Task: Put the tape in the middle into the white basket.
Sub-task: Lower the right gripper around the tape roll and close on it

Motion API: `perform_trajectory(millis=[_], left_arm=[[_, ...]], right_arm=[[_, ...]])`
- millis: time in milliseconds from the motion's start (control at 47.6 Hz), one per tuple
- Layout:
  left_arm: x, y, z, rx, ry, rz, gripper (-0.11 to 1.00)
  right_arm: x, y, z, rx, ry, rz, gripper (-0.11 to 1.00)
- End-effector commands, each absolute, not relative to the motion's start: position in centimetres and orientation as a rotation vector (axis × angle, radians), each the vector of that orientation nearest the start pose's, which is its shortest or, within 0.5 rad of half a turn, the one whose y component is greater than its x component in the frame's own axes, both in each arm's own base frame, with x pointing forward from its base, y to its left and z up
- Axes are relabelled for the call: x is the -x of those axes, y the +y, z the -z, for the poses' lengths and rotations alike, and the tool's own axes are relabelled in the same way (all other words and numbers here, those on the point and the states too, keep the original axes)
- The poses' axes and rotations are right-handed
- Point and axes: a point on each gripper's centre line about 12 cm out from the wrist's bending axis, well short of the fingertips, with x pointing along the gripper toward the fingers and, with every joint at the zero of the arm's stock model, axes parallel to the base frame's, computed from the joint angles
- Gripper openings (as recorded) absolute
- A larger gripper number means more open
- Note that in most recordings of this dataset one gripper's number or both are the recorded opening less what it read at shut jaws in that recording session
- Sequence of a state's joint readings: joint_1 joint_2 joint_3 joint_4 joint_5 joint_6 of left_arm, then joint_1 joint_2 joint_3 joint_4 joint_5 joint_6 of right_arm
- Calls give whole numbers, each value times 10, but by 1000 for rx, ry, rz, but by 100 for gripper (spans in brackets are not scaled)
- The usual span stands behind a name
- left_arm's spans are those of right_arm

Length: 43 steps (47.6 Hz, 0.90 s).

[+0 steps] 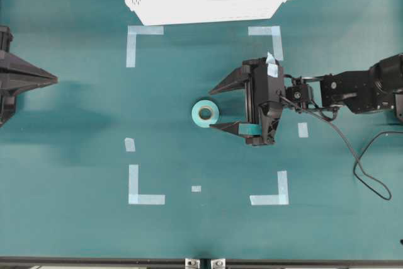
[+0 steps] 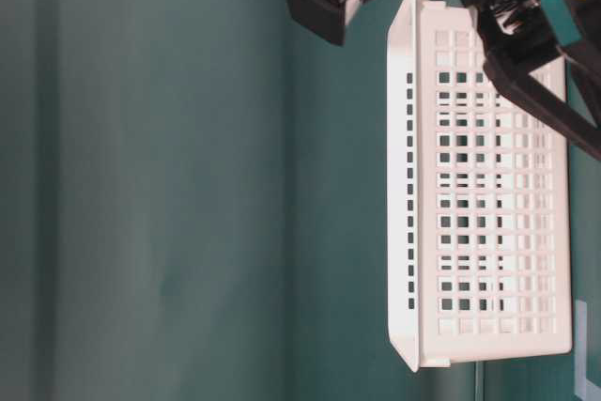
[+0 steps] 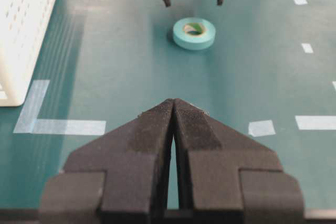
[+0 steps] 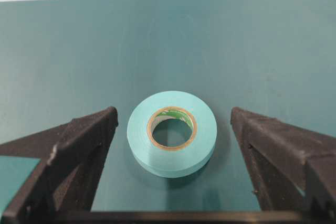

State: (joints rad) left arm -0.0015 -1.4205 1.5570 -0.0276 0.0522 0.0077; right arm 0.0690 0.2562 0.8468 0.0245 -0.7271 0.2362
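The tape (image 1: 205,113) is a small teal roll with a beige core, lying flat in the middle of the green table. My right gripper (image 1: 213,109) is open, and its fingertips stand on either side of the roll's near half without touching it. In the right wrist view the tape (image 4: 171,132) lies between the two wide-spread fingers (image 4: 89,140) with gaps on both sides. The white basket (image 1: 189,11) stands at the far edge, well behind the tape. My left gripper (image 1: 53,80) rests at the left edge, shut on nothing; its own view shows it (image 3: 173,102) pointing at the tape (image 3: 194,33).
Pale-blue corner marks (image 1: 135,42) and short strips (image 1: 130,145) outline a square around the tape. The right arm's cable (image 1: 365,168) loops over the table at the right. From table level the basket's slotted wall (image 2: 498,213) fills the right side, with black arm parts above it.
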Motion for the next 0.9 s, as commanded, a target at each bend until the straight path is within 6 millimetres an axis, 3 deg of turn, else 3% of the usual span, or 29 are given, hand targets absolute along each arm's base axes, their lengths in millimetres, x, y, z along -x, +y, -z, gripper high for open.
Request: perform_trajectory(millis=[0,882], left_arm=[[-127,0,-172,20,181,1,-11],[-127,0,-172,18,181,1,-11]], right_arm=[[-384,27,-98,-241,352,-12,99],[-393,29,-77,-272,391,11,99]])
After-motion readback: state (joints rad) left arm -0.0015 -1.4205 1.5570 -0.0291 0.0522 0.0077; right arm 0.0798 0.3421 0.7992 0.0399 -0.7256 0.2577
